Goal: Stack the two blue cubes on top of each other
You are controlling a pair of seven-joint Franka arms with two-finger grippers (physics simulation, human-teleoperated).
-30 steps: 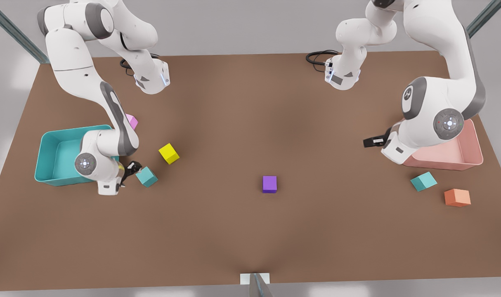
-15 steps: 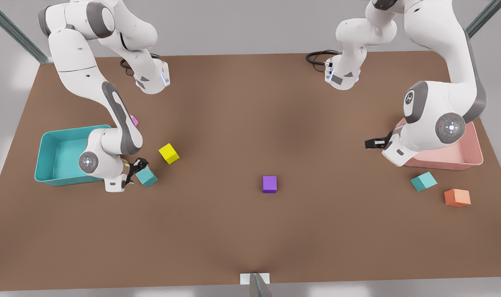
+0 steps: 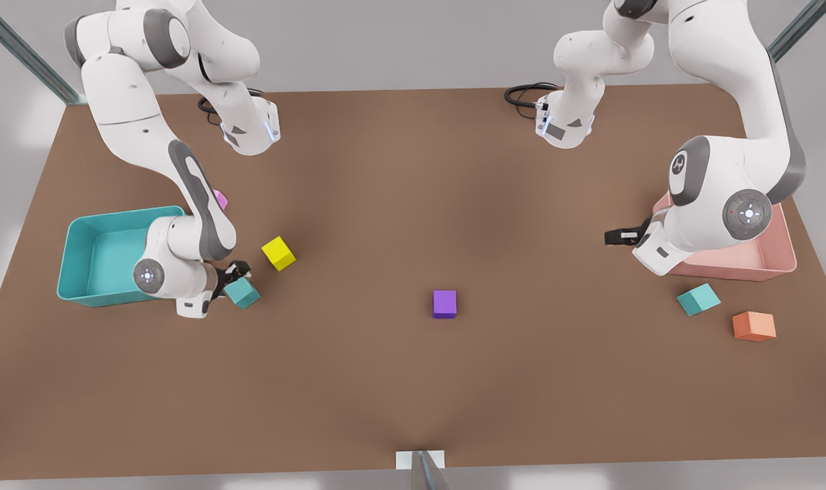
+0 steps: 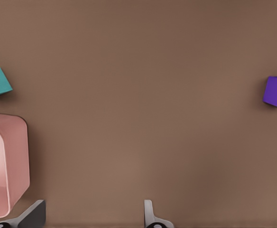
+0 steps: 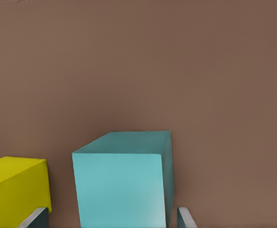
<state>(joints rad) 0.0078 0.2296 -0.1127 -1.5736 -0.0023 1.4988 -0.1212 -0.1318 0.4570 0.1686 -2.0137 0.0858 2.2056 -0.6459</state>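
- R gripper (image 3: 239, 273) low at one teal cube (image 3: 242, 293) near yellow cube (image 3: 278, 252), jaws wide either side, not clamped.
- L gripper (image 3: 614, 236) by pink bin (image 3: 773, 262), jaws wide, holding nothing; 2nd teal cube (image 3: 698, 299) on table.

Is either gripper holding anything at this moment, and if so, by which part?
Nothing is held. The right gripper is open around the teal cube, fingers flanking its sides. The left gripper waits open near the pink bin.

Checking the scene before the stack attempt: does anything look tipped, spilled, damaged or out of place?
Nothing stands out. Both blue cubes sit flat on the table, as do the yellow, purple and orange ones. The right end effector, open, brackets the near cube; the left end effector waits, open.
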